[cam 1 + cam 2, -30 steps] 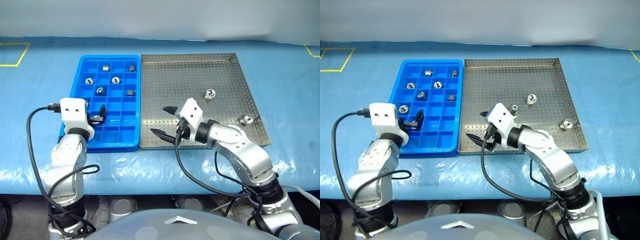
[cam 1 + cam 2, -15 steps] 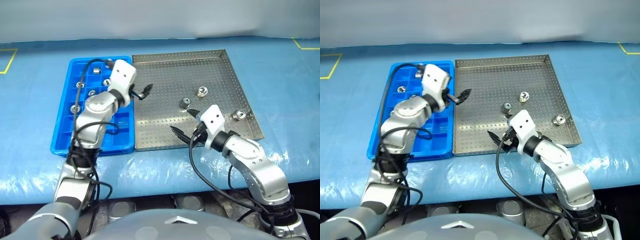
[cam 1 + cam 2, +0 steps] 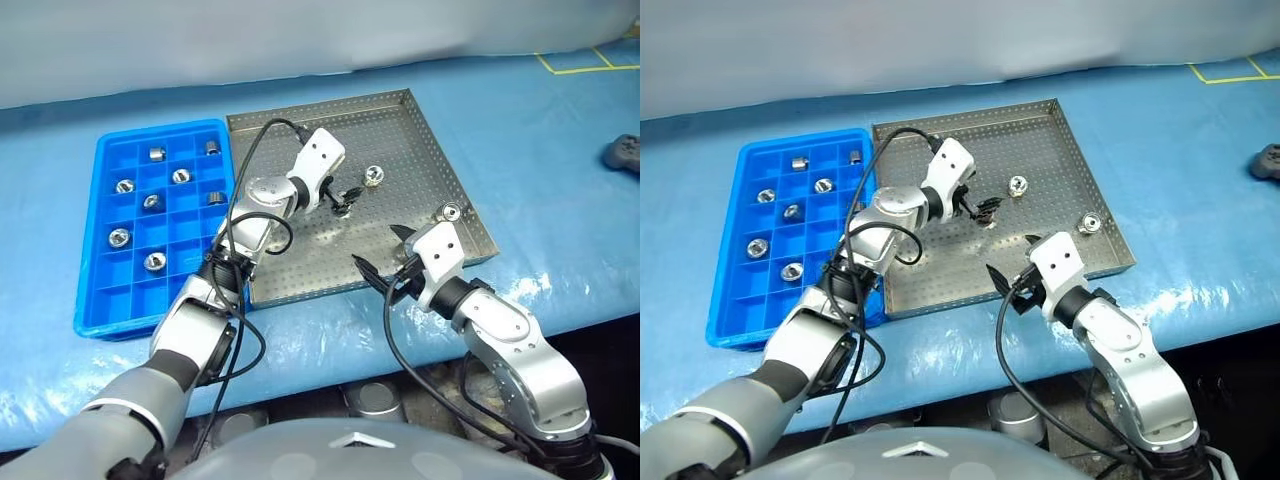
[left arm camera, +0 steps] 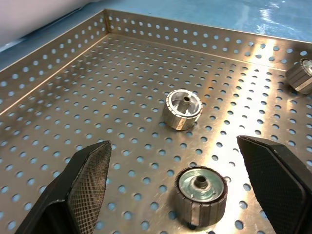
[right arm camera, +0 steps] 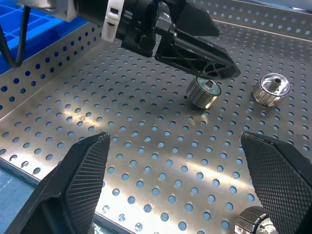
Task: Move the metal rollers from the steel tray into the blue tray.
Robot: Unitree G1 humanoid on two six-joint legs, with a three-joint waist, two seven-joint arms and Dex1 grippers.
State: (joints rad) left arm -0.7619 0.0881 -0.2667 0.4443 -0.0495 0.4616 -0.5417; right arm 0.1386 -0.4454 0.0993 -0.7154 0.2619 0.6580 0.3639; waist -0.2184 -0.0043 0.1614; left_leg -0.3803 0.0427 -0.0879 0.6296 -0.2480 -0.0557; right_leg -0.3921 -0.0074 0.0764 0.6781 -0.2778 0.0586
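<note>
Roller (image 4: 201,193) upright, hole facing up.

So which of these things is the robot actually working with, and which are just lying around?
Part of the job:
- small shiny silver metal rollers, three left to move
- square perforated steel tray
- bright blue gridded plastic tray, eight rollers inside
- left gripper, open over a roller
- right gripper, open

Just lying about:
- blue table cover
- small dark object
- yellow tape marks

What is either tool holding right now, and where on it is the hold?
Nothing is held. The left tool is open around a roller on the steel tray, not gripping it; the right tool is open and empty.
</note>
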